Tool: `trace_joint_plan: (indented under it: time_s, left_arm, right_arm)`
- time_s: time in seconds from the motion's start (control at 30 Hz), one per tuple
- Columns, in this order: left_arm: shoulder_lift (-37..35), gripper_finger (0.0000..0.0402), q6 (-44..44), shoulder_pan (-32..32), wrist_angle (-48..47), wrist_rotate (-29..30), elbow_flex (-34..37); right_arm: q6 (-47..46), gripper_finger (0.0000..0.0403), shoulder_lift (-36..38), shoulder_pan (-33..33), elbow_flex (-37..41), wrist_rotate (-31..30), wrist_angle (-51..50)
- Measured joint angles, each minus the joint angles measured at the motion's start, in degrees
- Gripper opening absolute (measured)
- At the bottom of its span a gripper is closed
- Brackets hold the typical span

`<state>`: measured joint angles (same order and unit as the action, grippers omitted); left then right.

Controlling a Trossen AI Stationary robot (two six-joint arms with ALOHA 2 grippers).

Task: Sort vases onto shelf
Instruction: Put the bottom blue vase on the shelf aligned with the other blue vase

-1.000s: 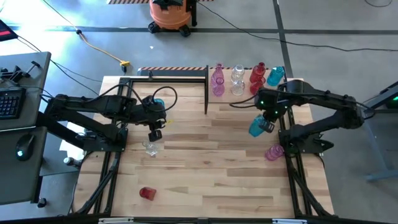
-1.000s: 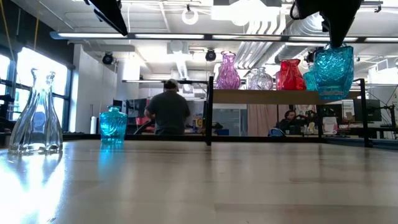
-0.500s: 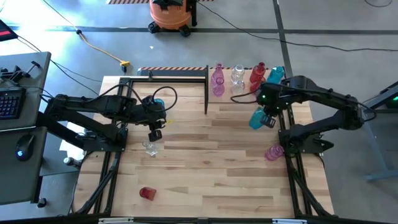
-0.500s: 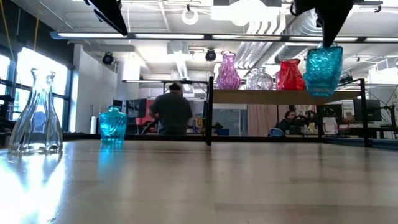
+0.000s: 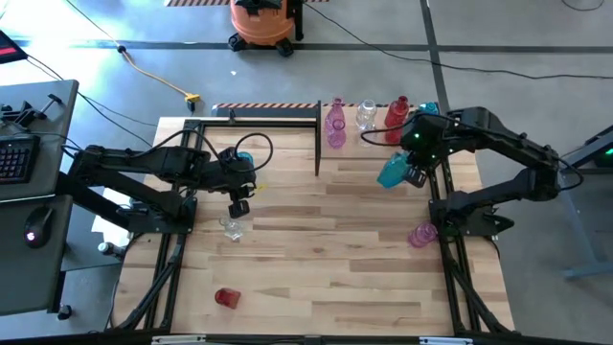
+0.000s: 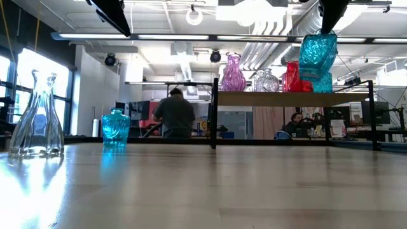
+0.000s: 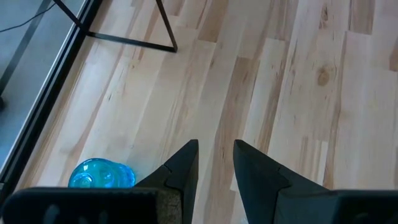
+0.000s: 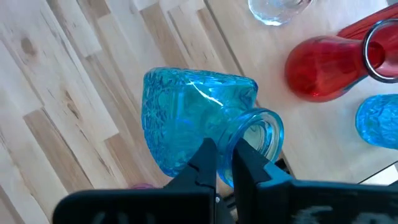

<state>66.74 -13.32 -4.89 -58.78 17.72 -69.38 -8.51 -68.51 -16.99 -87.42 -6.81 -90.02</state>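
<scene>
My right gripper (image 5: pixel 414 175) is shut on a teal vase (image 5: pixel 393 172), which hangs in the air beside the shelf (image 6: pixel 280 98), higher than its top. On the shelf stand a pink vase (image 6: pixel 233 73), a clear one (image 6: pixel 266 81), a red one (image 6: pixel 294 76) and a second teal one (image 5: pixel 427 113). My left gripper (image 7: pixel 216 149) hangs open over the table's left part with nothing between its fingers. Close to it a clear vase (image 5: pixel 231 228) and a small teal vase (image 7: pixel 101 174) stand on their bases. My right gripper pinches the wall of the teal vase's mouth rim (image 8: pixel 231 146); one finger (image 8: pixel 249 163) seems to be inside the mouth and the other (image 8: pixel 205 160) outside. The fingers come from above, pointing steeply down. The vase hangs below them, clear of table and shelf.
A red vase (image 5: pixel 226 297) lies on its side near the table's front left. A pink vase (image 5: pixel 421 234) lies at the right edge by my right arm's base. The black shelf post (image 5: pixel 318 134) stands left of the shelf. A person (image 6: pixel 174 114) stands in the room behind.
My right gripper has risen and gone toward the table's far edge and the shelf, carrying the teal vase. The vase hung with its body at the height of the shelf board a second ago and now hangs above it. My left arm has kept still.
</scene>
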Motion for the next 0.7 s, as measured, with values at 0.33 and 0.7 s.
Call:
trace_joint_plan:
  time_s: [0.33,0.7]
  left_arm:
    - [0.0,0.0090,0.0,0.0,0.0,0.0,0.0]
    - [0.0,0.0090,0.0,0.0,0.0,0.0,0.0]
  right_arm:
    - [0.1,0.0000,1.1,-0.5,0.1,0.1,0.0]
    - [0.5,0.0000,5.7,-4.8,0.1,-0.1,0.0]
